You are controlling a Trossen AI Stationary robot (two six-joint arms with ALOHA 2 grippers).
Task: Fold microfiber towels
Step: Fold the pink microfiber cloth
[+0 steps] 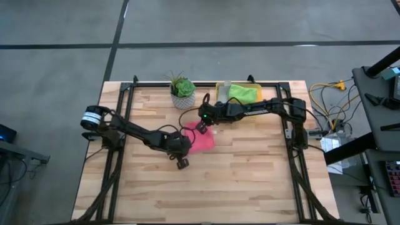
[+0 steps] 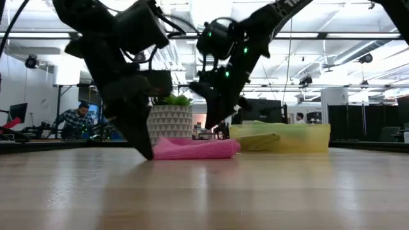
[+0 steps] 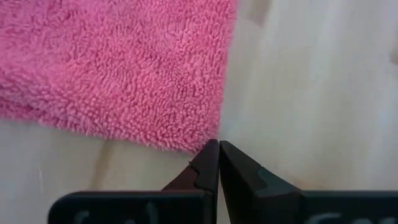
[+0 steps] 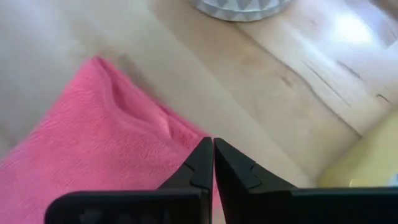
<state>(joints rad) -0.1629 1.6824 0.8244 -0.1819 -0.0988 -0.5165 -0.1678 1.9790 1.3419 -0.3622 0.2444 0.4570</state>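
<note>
The hot pink towel lies folded and flat on the wooden table, in front of the potted plant; it also shows in the low view. My left gripper is shut, its tips down at the table by the towel's near corner. My right gripper is shut and hovers just above the towel's far edge, clear of it in the low view. The bright green towel lies in the yellow bin. The light grey towel lies beside it, and the orange towel is out of view. My left gripper's shut fingertips point down at the table right beside the pink towel's near corner. I cannot tell whether they touch the cloth. Nothing shows between the fingers.
A potted plant in a patterned white pot stands just behind the towel. The translucent yellow bin stands at the table's far edge, right of the plant. Bare wood lies toward the near edge.
</note>
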